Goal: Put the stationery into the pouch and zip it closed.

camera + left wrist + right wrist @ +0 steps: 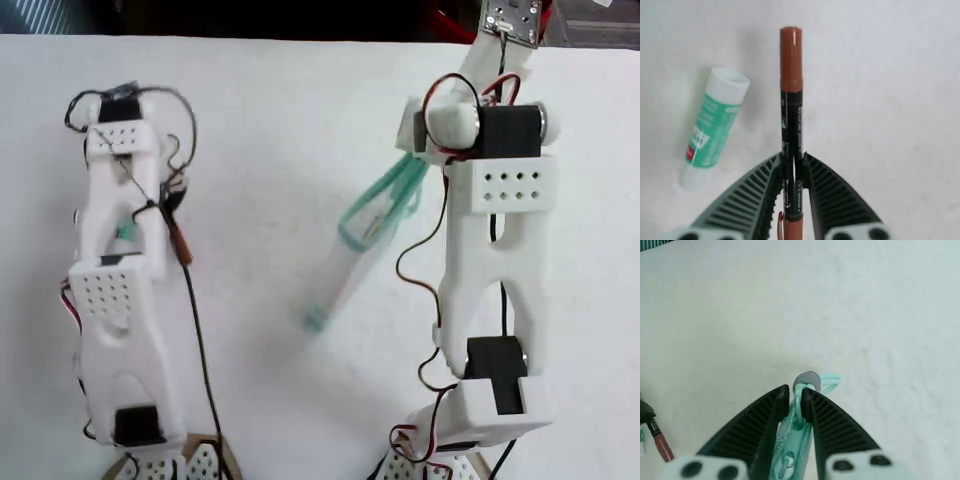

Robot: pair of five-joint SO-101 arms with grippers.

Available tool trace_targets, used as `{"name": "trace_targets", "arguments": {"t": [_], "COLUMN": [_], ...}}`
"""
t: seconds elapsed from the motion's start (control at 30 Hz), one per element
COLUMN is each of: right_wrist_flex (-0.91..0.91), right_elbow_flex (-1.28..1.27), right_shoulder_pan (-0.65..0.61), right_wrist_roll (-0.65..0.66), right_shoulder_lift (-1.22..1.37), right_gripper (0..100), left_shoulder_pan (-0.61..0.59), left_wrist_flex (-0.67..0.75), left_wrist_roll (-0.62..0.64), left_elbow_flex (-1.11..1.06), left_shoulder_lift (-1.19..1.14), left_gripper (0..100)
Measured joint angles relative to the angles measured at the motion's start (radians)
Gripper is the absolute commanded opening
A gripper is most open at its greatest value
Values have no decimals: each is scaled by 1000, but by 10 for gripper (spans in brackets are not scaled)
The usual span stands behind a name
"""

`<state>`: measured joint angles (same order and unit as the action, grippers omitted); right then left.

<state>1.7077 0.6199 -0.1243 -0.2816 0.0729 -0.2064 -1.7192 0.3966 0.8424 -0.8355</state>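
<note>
White tabletop (280, 110) runs plain and matte under both arms, ending at a dark strip of room (300, 15) along its far edge. Left gripper (792, 159) is clamped narrowly on a brown-capped marker (791, 75), which juts past the fingertips above the surface. A green-and-white glue stick (712, 127) lies flat near it, not touching. Right gripper (796, 392) pinches the edge of the teal, see-through pouch (362, 250), which slants away from the jaws toward the table's middle; whether its lower end touches down I cannot tell
</note>
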Motion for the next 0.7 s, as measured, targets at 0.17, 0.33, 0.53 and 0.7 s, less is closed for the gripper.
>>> {"name": "trace_targets", "arguments": {"t": [0.17, 0.33, 0.53, 0.7], "right_wrist_flex": [0, 0, 0, 0], "right_elbow_flex": [-3, -3, -3, -3], "right_shoulder_pan": [12, 11, 11, 11], "right_wrist_roll": [0, 0, 0, 0], "right_shoulder_lift": [0, 0, 0, 0], "right_gripper": [23, 23, 23, 23], "left_shoulder_pan": [81, 160, 298, 496], "left_wrist_flex": [-61, -64, -64, 58], "left_wrist_roll": [-149, -183, -187, -187], "left_elbow_flex": [155, 180, 189, 190], "left_shoulder_lift": [206, 505, 842, 1051], "left_gripper": [24, 24, 24, 24]}}
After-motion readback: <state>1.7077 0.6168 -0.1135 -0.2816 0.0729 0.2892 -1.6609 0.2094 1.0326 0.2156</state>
